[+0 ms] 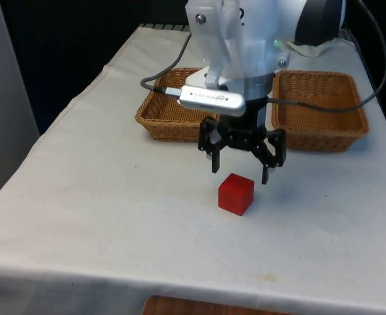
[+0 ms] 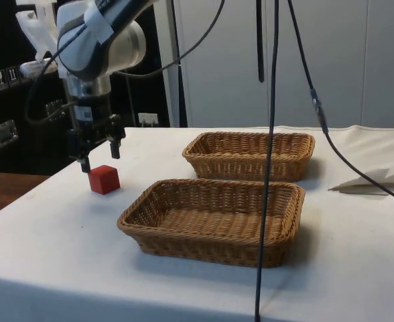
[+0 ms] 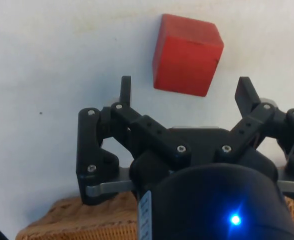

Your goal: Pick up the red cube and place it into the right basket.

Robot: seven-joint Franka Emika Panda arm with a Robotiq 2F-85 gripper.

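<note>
A red cube [image 1: 236,193] [image 2: 104,179] [image 3: 187,55] rests on the white cloth, nearer the front edge than the baskets. My gripper [image 1: 240,172] [image 2: 99,158] [image 3: 185,88] hangs open just above and slightly behind the cube, fingers spread wider than it, nothing held. The right basket [image 1: 319,109] is an empty wicker tray at the front view's right, behind the gripper. In the side view that same basket [image 2: 250,154] is the nearer one.
A second wicker basket [image 1: 170,108] [image 2: 214,218] sits at the front view's left, partly behind the arm. A grey cable [image 1: 160,82] loops over it. White crumpled cloth [image 2: 378,181] lies near the robot's base.
</note>
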